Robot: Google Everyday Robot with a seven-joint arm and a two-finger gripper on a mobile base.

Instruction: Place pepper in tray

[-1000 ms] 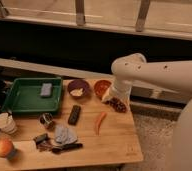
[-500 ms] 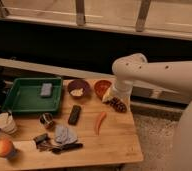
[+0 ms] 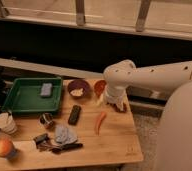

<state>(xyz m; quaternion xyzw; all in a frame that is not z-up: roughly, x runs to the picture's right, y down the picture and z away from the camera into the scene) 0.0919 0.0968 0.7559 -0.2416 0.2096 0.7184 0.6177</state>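
The pepper (image 3: 100,122) is a slim orange-red chili lying on the wooden table (image 3: 109,147), right of centre. The green tray (image 3: 19,101) sits at the table's far left and holds a grey rectangular block (image 3: 46,89). My white arm comes in from the right, and my gripper (image 3: 115,103) hangs over the table's far right edge, just up and right of the pepper and apart from it. It is far to the right of the tray.
A purple bowl (image 3: 78,89) and an orange bowl (image 3: 99,87) stand behind the pepper. A dark bar (image 3: 74,114), a small can (image 3: 47,120), a crumpled grey cloth (image 3: 64,134), a paper cup (image 3: 5,123) and a round orange fruit (image 3: 4,148) lie to the left.
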